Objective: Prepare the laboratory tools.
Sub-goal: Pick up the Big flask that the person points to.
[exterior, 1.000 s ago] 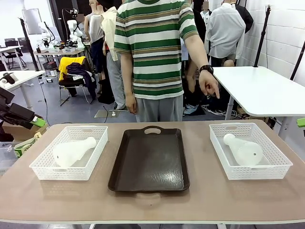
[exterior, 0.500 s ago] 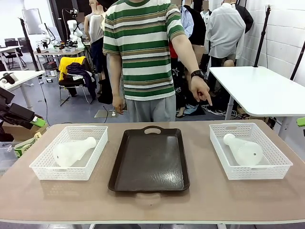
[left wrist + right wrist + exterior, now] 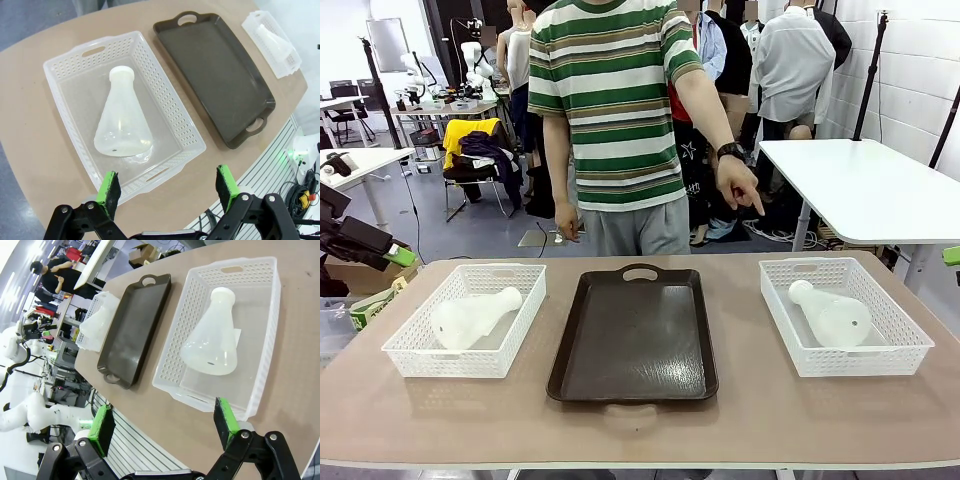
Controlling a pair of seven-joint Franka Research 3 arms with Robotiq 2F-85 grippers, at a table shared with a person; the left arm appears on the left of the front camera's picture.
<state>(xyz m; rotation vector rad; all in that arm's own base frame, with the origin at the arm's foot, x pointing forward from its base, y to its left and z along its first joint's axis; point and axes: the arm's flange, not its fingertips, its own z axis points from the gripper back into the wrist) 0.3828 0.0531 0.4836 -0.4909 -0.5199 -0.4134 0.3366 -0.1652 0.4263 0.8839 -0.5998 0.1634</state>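
Two frosted-white conical flasks lie on their sides, one in each white lattice basket. The left flask [image 3: 470, 318] [image 3: 122, 122] rests in the left basket [image 3: 415, 345] [image 3: 175, 112], neck toward the person. The right flask [image 3: 830, 315] [image 3: 212, 340] lies in the right basket [image 3: 895, 330] [image 3: 175, 355]. My left gripper [image 3: 168, 185] hovers open off the table's left end, beside the left basket, nothing between its green pads [image 3: 111, 187]. Open and empty too, my right gripper [image 3: 165, 426] hangs over the table edge beside the right basket.
A dark brown tray [image 3: 635, 335] [image 3: 215, 75] [image 3: 132, 325] lies between the baskets. A person in a striped shirt stands at the far side, one hand [image 3: 740, 188] pointing down to the right. My left arm [image 3: 355, 240] sits off the table's left end.
The person has stepped a little to the picture's left, the pointing hand moving with them. Neither arm nor flask has moved.
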